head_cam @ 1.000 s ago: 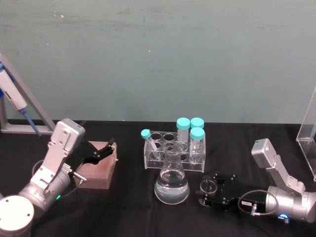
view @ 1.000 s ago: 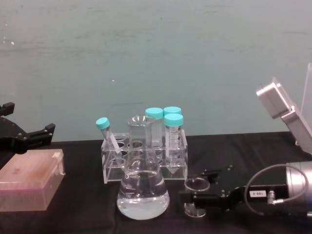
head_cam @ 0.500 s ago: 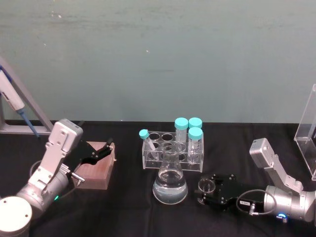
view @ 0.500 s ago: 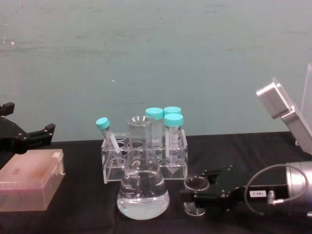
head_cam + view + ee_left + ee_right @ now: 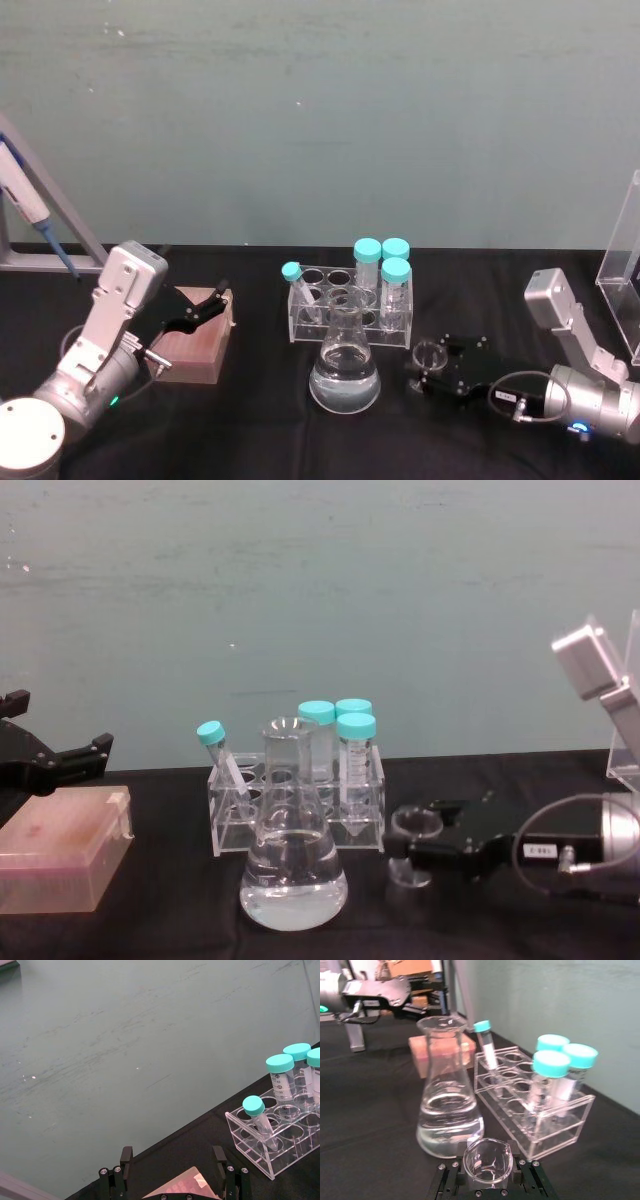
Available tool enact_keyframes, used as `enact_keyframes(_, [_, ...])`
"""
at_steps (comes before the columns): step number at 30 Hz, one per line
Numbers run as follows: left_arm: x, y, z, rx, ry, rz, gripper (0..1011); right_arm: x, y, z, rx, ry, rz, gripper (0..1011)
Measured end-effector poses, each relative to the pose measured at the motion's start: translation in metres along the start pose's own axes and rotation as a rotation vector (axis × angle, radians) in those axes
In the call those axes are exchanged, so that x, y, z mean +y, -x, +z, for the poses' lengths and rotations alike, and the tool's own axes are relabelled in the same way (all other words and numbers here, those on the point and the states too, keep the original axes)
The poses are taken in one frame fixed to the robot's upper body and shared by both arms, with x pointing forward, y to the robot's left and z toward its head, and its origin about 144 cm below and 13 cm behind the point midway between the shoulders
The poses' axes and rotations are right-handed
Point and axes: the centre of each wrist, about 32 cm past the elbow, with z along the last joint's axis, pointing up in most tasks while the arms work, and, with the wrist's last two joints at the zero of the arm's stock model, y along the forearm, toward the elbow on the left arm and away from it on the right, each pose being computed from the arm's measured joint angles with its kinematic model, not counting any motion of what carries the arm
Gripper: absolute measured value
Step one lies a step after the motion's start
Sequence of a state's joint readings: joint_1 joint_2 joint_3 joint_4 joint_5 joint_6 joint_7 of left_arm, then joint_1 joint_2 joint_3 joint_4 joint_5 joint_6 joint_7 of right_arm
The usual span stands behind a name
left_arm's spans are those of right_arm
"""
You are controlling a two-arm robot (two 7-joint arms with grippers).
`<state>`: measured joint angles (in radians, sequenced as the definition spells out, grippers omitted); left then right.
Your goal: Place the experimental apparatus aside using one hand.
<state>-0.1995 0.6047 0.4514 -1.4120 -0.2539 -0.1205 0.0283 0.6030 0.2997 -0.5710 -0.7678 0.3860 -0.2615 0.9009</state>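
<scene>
While your right gripper's (image 5: 408, 842) jaws clasp the small clear glass beaker (image 5: 487, 1161), it sits low over the black table (image 5: 150, 930). It is just right of the clear conical flask of liquid (image 5: 293, 860). The clear acrylic tube rack (image 5: 315, 310) stands behind. Your left gripper (image 5: 212, 303) hovers, jaws wide, over the pink box (image 5: 60, 860).

Right claw (image 5: 415, 827) is black, screws along it, white label (image 5: 538, 851), grey cable (image 5: 519, 838), silver wrist (image 5: 618, 835); left claw (image 5: 172, 1167) black too.
</scene>
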Motion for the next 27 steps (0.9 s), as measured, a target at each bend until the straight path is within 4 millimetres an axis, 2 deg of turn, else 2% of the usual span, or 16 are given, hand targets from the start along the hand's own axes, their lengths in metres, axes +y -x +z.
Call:
enact_keyframes(17, [0.0,0.0,0.0,0.0,0.0,0.0,1000,-0.015,-0.022,0.008,-0.005,-0.025,-0.275,488])
enact_keyframes(27, [0.0,0.0,0.0,0.0,0.0,0.0,1000,-0.009,-0.015,0.011,-0.013,-0.033,-0.449,487])
